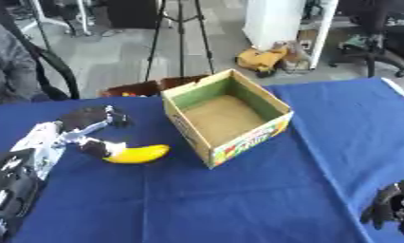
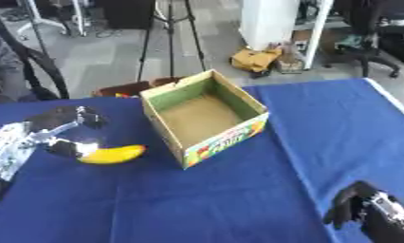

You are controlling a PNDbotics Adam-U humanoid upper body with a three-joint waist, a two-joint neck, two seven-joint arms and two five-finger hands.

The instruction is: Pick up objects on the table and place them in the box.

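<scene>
A grey floor stretches behind the bench (image 1: pixel 238 199), which is covered in a blue cloth; a tripod (image 1: pixel 180 33) stands back there.

In the left eye view, an open cardboard box (image 1: pixel 226 116) sits near the middle of the bench, turned askew, its inside brown and green and holding nothing that can be seen. To its left a yellow banana (image 1: pixel 139 154) lies on the cloth, well apart from the box's wall. The left robot hand (image 1: pixel 93 128) reaches in from the left edge: its thumb side meets the banana's left end, while its dark fingers (image 1: pixel 114 116) spread out above, clear of the fruit. The hand looks wide, not closed round the banana. The right robot hand (image 1: pixel 392 206) shows at the lower right corner, dark, held up above the bench; whether its fingers are bent or straight cannot be told here.

In the right eye view, the right robot hand (image 2: pixel 359 209) shows more fully, fingers hanging down in a relaxed curve, holding nothing. The banana again lies left of the box, its left end against the left robot hand.
</scene>
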